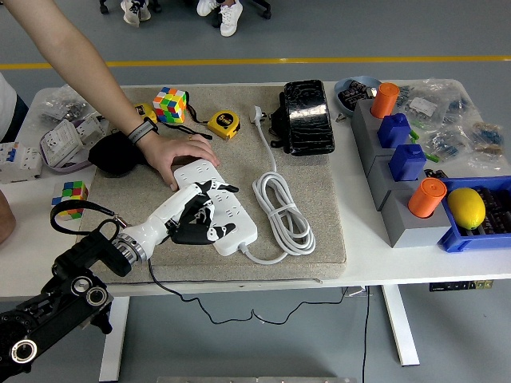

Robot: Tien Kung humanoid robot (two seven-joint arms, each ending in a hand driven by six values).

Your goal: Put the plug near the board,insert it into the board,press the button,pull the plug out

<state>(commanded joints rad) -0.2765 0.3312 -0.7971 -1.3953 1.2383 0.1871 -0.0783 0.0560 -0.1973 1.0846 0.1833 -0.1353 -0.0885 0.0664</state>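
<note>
The left hand point(196, 214) curls its fingers point(209, 190) over the black plug point(192, 231) on the white board point(214, 201). The plug looks light, rigid and smooth; gripping its flat sides seems best. Beyond, a person's hand point(174, 153) steadies the board's far end.

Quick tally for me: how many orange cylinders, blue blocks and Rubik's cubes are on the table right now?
Orange cylinders: 2
Blue blocks: 2
Rubik's cubes: 2
Total: 6
</note>
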